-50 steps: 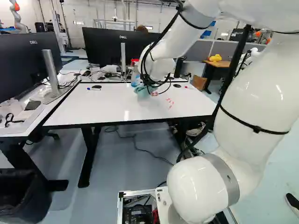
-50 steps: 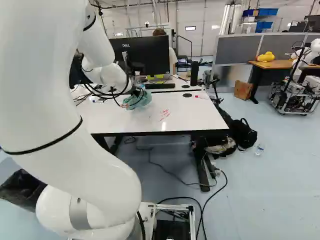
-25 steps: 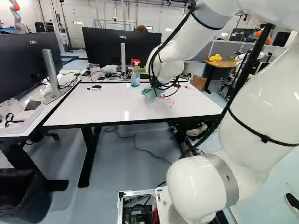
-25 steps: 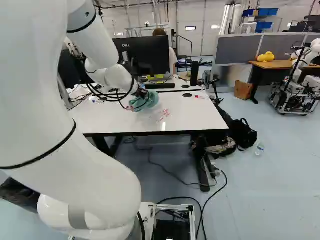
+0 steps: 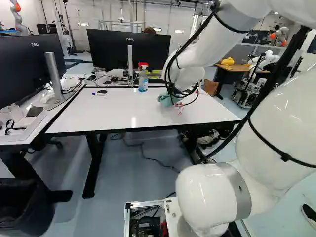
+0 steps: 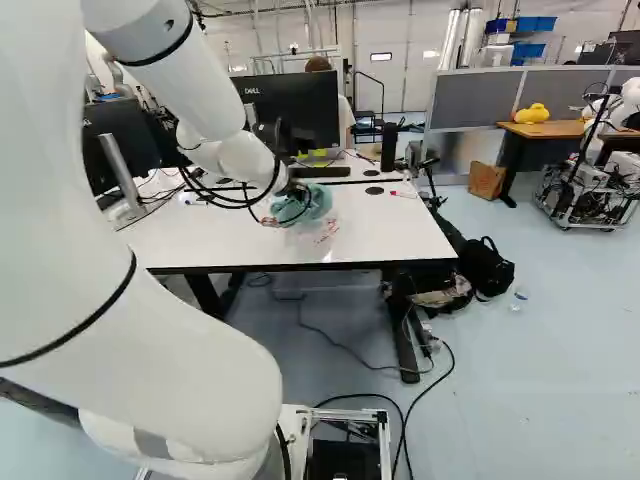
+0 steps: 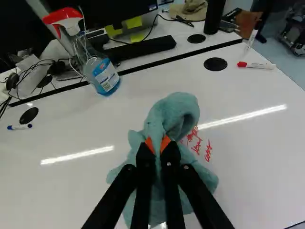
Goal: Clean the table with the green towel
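Note:
My gripper [image 6: 290, 195], partly hidden by the wrist and cables, is over the right part of the white table [image 5: 113, 111]. Seen in the wrist view, the gripper [image 7: 158, 145] is shut on the green towel [image 7: 171, 114], which bunches up between the orange pads and spreads below onto the table top. In the right base view the towel [image 6: 303, 203] lies against the table just beyond the wrist. Red marker scribbles [image 7: 208, 150] show right beside the towel, some partly covered by it.
A spray bottle [image 7: 102, 74] stands near the table's back edge. A red-capped marker [image 7: 257, 65] lies by the far right corner, a blue one [image 5: 98, 94] at the left. Monitors [image 5: 129, 49] stand behind. Another robot [image 6: 600, 150] is at the far right.
The arm has swung rightward over the table, dragging the held towel with it toward and partly over the red scribbles. The spray bottle has come into full sight in the left base view. The base has stayed put.

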### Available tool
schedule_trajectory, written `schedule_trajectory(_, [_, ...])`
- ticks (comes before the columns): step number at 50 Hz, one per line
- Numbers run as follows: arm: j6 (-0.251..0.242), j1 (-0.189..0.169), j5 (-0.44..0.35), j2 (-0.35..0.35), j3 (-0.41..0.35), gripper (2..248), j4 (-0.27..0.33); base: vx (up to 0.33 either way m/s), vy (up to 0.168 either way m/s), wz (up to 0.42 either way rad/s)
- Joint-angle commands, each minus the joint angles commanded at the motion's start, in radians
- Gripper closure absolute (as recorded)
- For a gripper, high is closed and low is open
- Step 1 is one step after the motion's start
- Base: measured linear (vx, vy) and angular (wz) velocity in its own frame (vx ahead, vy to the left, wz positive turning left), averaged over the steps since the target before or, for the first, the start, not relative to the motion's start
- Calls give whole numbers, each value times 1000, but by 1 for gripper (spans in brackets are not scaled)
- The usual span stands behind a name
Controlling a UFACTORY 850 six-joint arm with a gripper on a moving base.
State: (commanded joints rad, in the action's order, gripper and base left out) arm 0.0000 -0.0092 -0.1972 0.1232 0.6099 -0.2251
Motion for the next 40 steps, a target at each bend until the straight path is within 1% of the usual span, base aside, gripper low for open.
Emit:
schedule_trajectory(15, [0,-55,0,15,-14,220,0,0,0,0])
schedule_trajectory(36, [0,-131,0,19,-18,220,0,0,0,0])
schedule_trajectory(40, [0,-138,0,17,-16,220,0,0,0,0])
